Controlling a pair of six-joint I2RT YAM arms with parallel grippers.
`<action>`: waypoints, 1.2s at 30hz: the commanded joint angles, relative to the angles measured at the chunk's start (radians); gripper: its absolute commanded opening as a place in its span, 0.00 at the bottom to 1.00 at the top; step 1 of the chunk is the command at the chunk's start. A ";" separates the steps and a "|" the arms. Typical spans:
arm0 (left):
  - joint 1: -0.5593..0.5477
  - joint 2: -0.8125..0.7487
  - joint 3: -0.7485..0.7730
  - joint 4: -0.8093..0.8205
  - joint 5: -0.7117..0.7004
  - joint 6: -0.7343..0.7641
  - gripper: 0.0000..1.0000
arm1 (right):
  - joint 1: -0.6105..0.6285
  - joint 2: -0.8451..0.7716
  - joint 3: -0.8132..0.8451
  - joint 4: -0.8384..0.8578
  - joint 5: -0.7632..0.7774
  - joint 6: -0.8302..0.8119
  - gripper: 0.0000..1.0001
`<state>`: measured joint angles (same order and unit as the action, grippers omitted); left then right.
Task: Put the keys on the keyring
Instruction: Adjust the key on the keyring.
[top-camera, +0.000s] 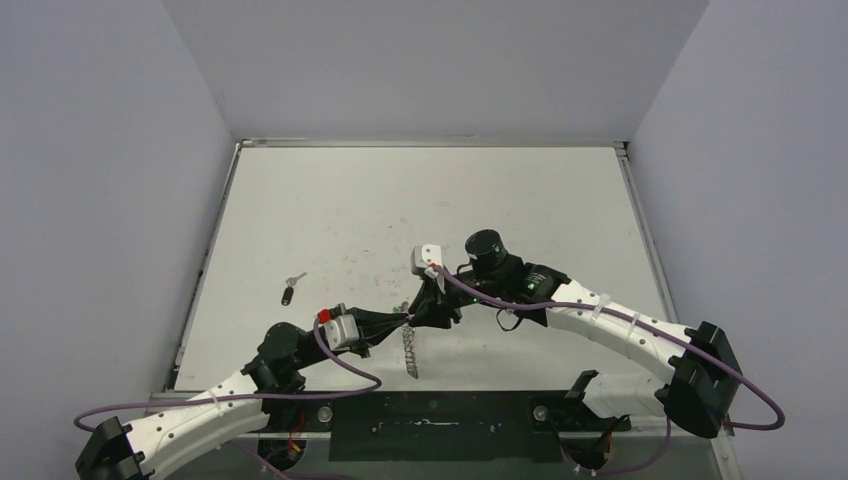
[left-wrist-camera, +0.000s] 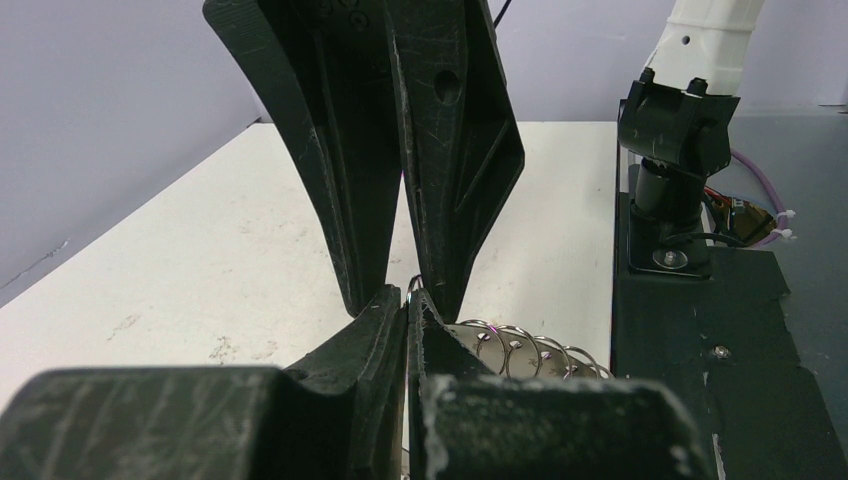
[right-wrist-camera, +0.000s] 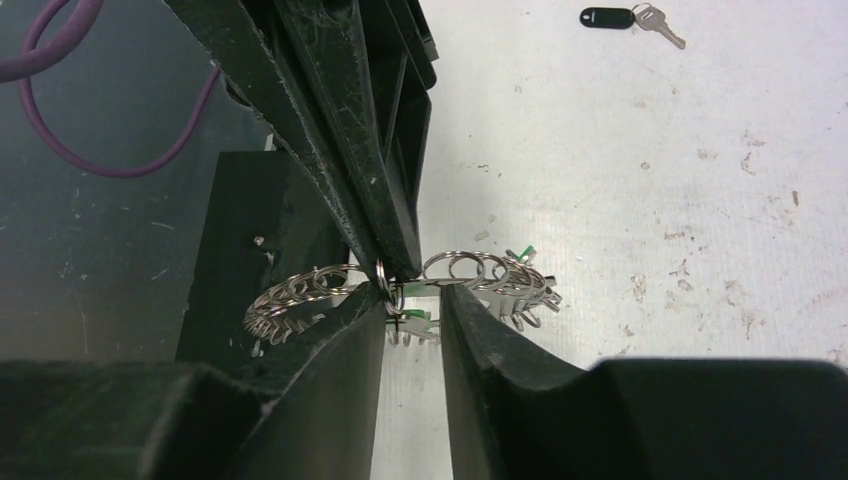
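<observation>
- The left gripper (left-wrist-camera: 405, 303) is clenched on the keyring (right-wrist-camera: 475, 270), its two fingers pressed together over the ring's scalloped rim
- The keyring hangs above the table (top-camera: 400, 200) near its front edge, between the two arms; the overhead view shows it edge-on, as a thin strip running down from the left fingers
- The right gripper (right-wrist-camera: 412, 298) meets the left one tip to tip at that same spot on the rim; it is released, its fingers parted with bare table showing through the gap
- A bit of the green key (right-wrist-camera: 415, 322) shows just under the rim, inside that gap; whether it is threaded on the ring cannot be told
- The black fob (right-wrist-camera: 607, 17) and the silver key (right-wrist-camera: 662, 27) lie flat on the table, joined by a small ring, well apart from the keyring, off to the left arm's side
</observation>
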<state>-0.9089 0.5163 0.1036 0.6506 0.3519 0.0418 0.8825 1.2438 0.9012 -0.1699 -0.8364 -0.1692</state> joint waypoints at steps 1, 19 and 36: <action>-0.001 -0.011 0.028 0.076 0.006 0.006 0.00 | 0.000 -0.003 -0.002 0.062 -0.017 -0.007 0.16; 0.000 -0.062 0.086 -0.151 0.010 0.042 0.31 | 0.004 0.003 0.175 -0.360 0.107 -0.158 0.00; -0.001 0.015 0.177 -0.293 0.022 0.111 0.44 | 0.104 0.249 0.547 -0.835 0.319 -0.183 0.00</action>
<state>-0.9085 0.4850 0.2333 0.3107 0.3504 0.1448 0.9649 1.4670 1.3571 -0.9302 -0.5453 -0.3603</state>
